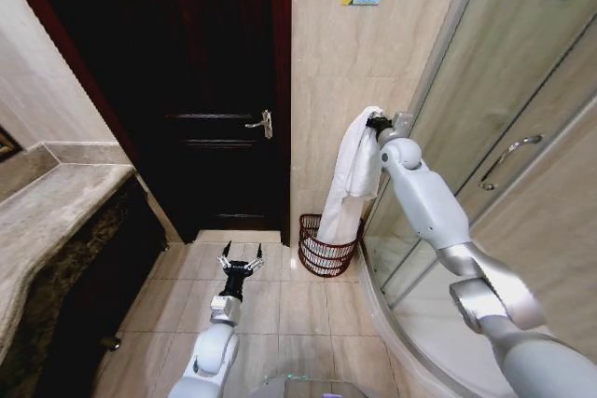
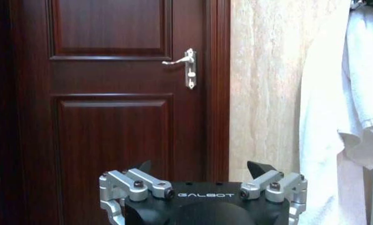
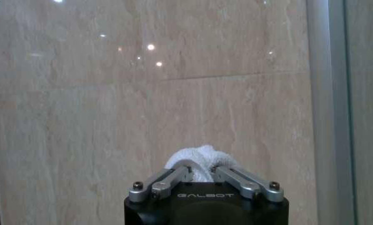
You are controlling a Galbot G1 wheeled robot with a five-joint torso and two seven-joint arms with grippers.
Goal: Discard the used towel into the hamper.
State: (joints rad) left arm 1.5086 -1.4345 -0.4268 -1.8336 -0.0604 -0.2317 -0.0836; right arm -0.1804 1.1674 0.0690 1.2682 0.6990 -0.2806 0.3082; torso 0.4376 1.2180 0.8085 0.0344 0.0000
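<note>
Left gripper (image 1: 240, 259) hangs low over the floor tiles, fingers spread, nothing between them, facing the dark wooden door (image 1: 201, 90); its wrist view shows the jaw tips. White towel (image 1: 350, 179) hangs long-axis vertical against the tiled wall (image 1: 336, 53), lower end dropping into the woven hamper (image 1: 326, 253) on the floor by the shower glass (image 1: 522, 90), hamper's far rim partly hidden. Right gripper (image 3: 199, 169) raised high at the wall, fingers pinched on the towel's top fold; the head view shows that grip.
</note>
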